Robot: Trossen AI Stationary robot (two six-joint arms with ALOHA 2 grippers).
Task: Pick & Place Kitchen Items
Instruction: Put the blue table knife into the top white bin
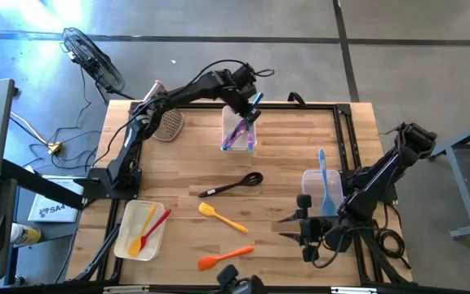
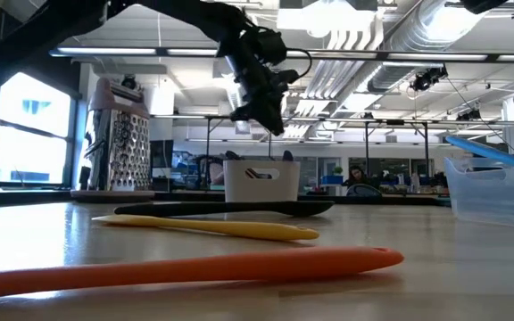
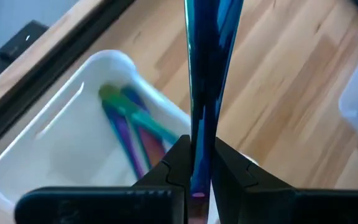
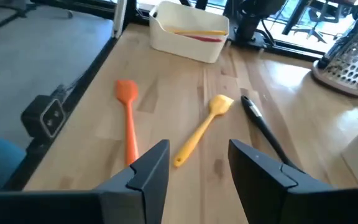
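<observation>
My left gripper (image 1: 249, 113) reaches to the table's far middle and is shut on a slim blue utensil (image 3: 207, 56). It hangs over a white bin (image 1: 239, 132) that holds purple, green and teal utensils (image 3: 132, 127). My right gripper (image 4: 197, 168) stands open at the near right, with nothing between its fingers. A black spoon (image 1: 232, 185), a yellow spatula (image 1: 219, 215) and an orange spatula (image 1: 225, 259) lie flat on the wood. In the low view my left gripper (image 2: 264, 98) shows above the white bin (image 2: 261, 180). My left gripper pinches the blue utensil's narrow shaft (image 3: 199, 146) between its two fingers. The fingers slant down from the table's left and far side, and the utensil lies crosswise to them. It is lifted clear, above the white bin.
A second white bin (image 1: 139, 231) at the near left holds a yellow and a red utensil. A clear bin (image 1: 320, 193) beside my right arm holds a blue spatula. A box grater (image 1: 166, 122) stands at the far left. A black rail edges the table's far and right sides.
</observation>
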